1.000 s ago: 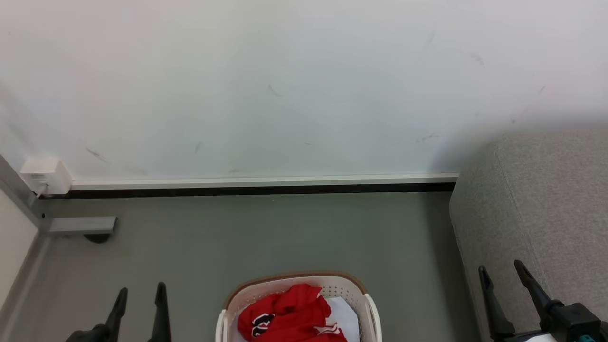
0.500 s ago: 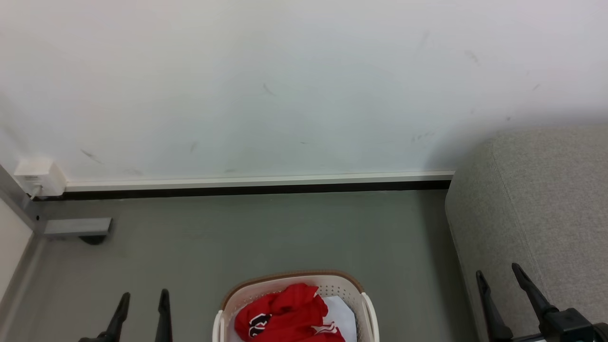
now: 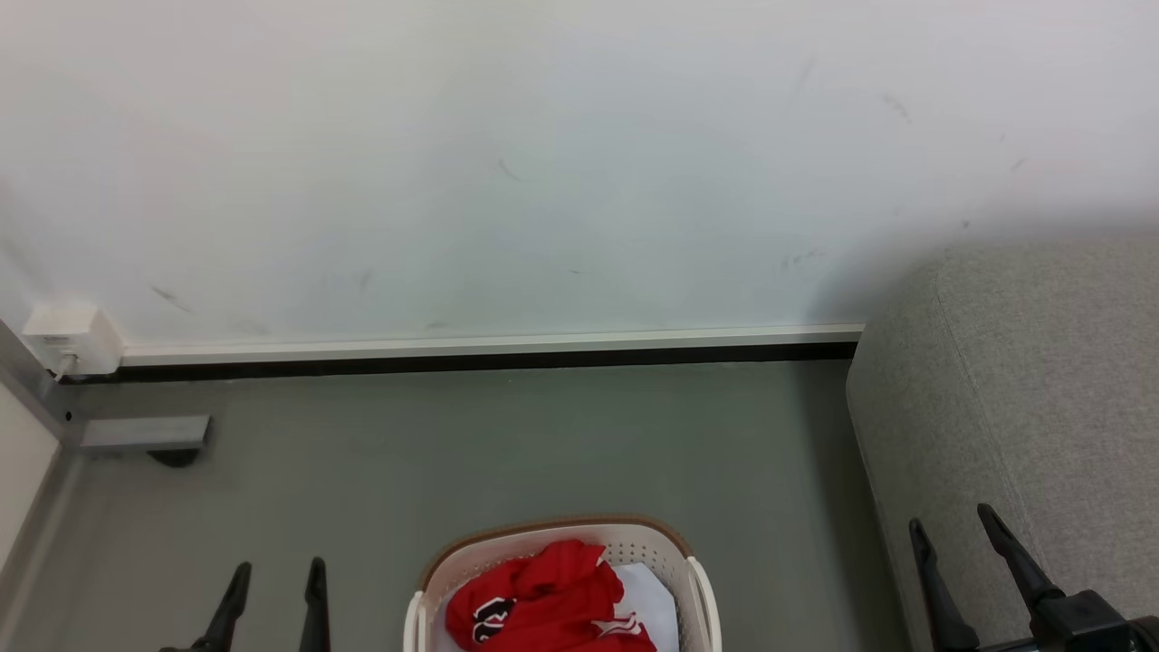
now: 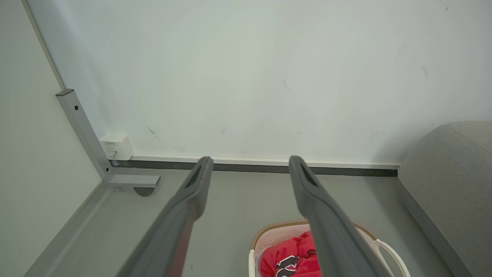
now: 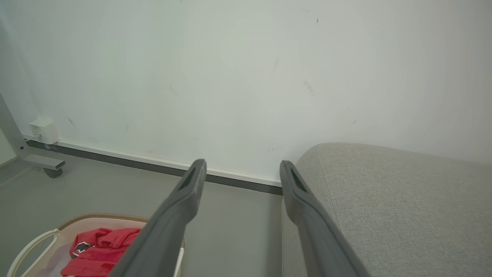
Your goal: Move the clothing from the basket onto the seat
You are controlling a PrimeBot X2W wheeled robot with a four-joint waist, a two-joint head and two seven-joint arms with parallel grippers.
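The basket (image 3: 552, 528) stands on the floor (image 3: 507, 435) at six o'clock in the head view, cut off by the lower edge, roughly midway between the two grippers. The clothing (image 3: 543, 593) is heaped inside it, red, with something white lying at its three o'clock side. The seat (image 3: 1041, 380) fills the four o'clock corner, well apart from the basket across a strip of bare floor.

The left gripper (image 3: 279, 580) hangs at seven o'clock and the right gripper (image 3: 951, 521) at five o'clock, in front of the seat's near end. Both have their fingers spread wide with nothing between them, pointing towards the wall (image 3: 543, 163).

To me this looks like the very start: the first reach into the basket is the step in hand. I would have the robot bend at the waist first, so the whole basket comes into sight. The left arm seems the handier one, since it is a little nearer the basket; from its wrist the heap lies at about five o'clock. Come down from above onto the crown of the heap, clear of the rim and the handle loop, and close on a thick fold, not a loose edge. Lift straight up until the hem clears the rim, or the light basket may drag or tip. Then swing towards three o'clock and let go well in on the seat.
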